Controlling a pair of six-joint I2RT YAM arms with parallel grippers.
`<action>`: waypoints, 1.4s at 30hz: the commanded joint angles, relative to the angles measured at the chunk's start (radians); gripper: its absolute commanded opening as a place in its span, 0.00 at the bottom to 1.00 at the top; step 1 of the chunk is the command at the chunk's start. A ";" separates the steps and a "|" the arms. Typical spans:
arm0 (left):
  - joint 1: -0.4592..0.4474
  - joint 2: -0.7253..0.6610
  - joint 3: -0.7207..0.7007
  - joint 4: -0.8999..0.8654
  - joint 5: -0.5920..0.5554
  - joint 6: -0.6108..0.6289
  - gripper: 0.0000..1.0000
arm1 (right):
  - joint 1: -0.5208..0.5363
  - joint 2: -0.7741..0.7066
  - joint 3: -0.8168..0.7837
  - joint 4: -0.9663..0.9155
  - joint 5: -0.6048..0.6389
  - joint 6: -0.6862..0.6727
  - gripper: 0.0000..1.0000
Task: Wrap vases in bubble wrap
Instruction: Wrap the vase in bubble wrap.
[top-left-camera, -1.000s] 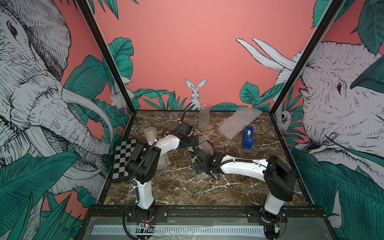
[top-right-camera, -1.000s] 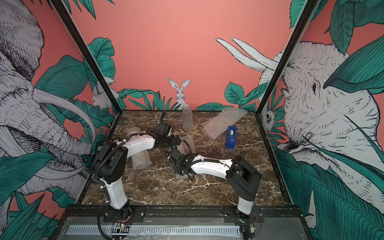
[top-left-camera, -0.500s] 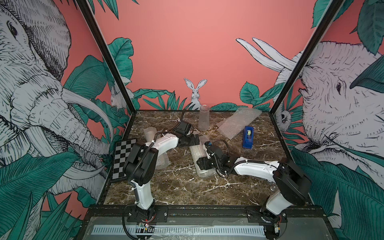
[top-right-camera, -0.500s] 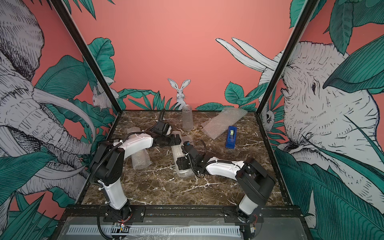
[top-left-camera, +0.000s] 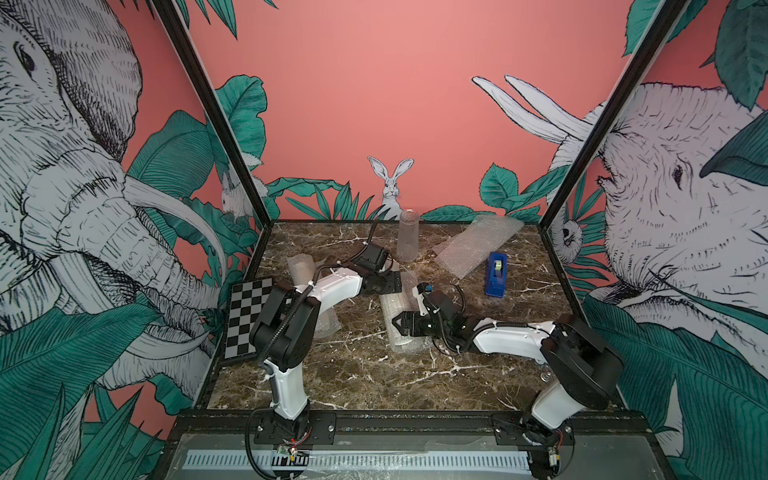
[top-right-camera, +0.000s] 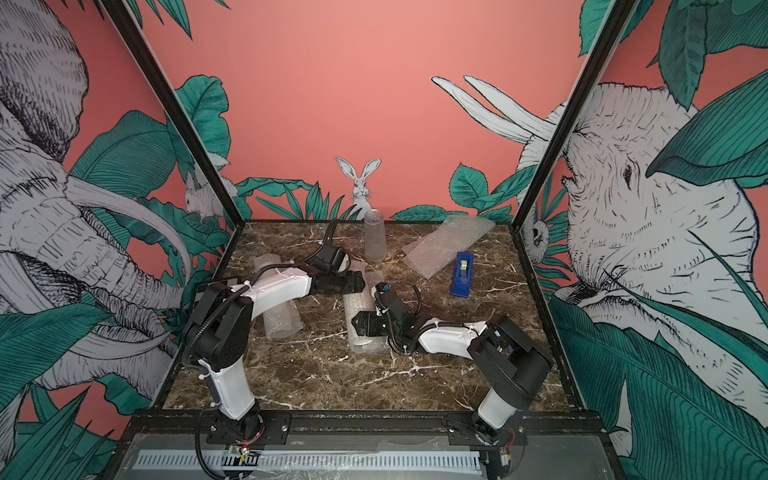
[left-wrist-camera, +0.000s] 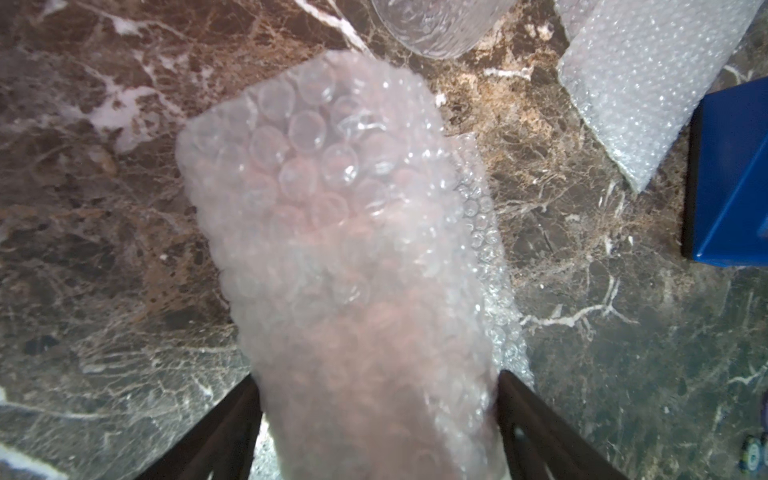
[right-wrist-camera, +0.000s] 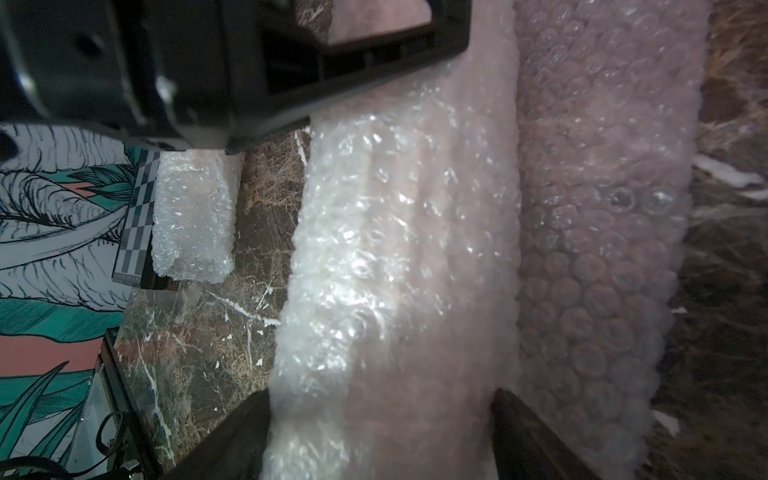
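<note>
Clear bubble-wrapped vase (top-left-camera: 392, 301), lying left of blue plastic tape dispenser (top-left-camera: 496, 274) — clamped at opposite ends by left gripper (left-wrist-camera: 376, 376) and right gripper (right-wrist-camera: 380, 395). Seemingly finishing the roll; next, probably taping the seam.

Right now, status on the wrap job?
Left hand and right hand both clamped on the wrapped bundle, mid-table. Glass vase unwrapped, upright at back. Tape dispenser apart, nothing blocking.

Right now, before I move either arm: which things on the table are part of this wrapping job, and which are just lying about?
Job: half-rolled bubble-wrap bundle; finished bundle; bare glass vase; spare bubble-wrap sheet; blue tape dispenser, probably for sealing.
Lying about: checkerboard card.
</note>
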 joint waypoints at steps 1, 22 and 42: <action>-0.008 0.018 0.023 -0.087 -0.056 0.026 0.86 | -0.007 -0.012 -0.011 -0.057 -0.014 -0.007 0.87; -0.021 0.037 0.064 -0.132 -0.080 0.040 0.86 | -0.279 0.028 -0.004 0.034 -0.106 -0.002 0.57; -0.022 0.047 0.096 -0.121 -0.037 0.034 0.88 | -0.272 0.185 0.128 0.137 -0.182 -0.042 0.08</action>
